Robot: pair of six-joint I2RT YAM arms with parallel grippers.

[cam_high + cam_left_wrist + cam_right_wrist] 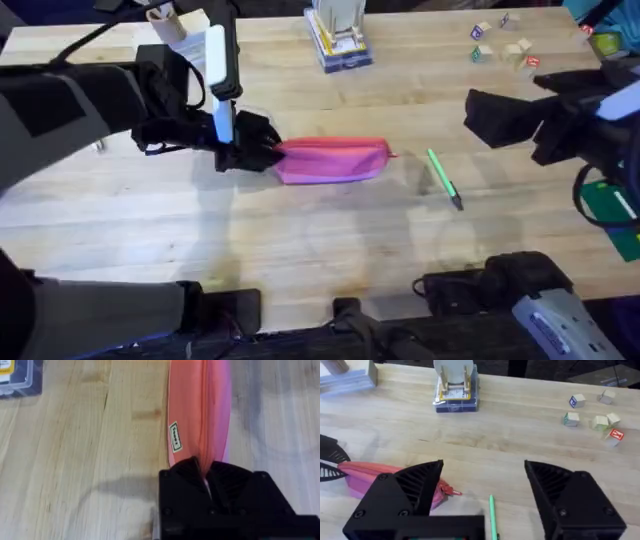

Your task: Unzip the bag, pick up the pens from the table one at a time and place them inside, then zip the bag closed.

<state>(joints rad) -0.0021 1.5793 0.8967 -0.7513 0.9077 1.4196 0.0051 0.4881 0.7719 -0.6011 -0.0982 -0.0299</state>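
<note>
While the table [330,250] carries everything, its light wooden planks run across the whole overhead view. From the left, the left arm reaches over the left half of the table, with its forearm lying low and nearly level above the wood. Its wrist turns toward the middle, so the left gripper [262,152] meets the near-left end of the bag [333,160]. Seen from the left wrist, the two black fingers are closed tightly on that end of the bag, right at the zipper line, with only a thin strip of fabric between them.

At the right edge, the right arm is raised above the table, dark and large. The right gripper [482,485] hangs in the air with its fingers spread wide and nothing between them; below it are the far end of the bag and the pen.

Pink and slim, the bag lies flat about in the middle of the table, its length going from left to right, with a small red zipper pull [454,492] at the right end. Just to the right of the bag, apart from it, the green pen [444,178] lies slanted on the wood.

Toward the far right corner, some small blocks [592,412] are scattered.
</note>
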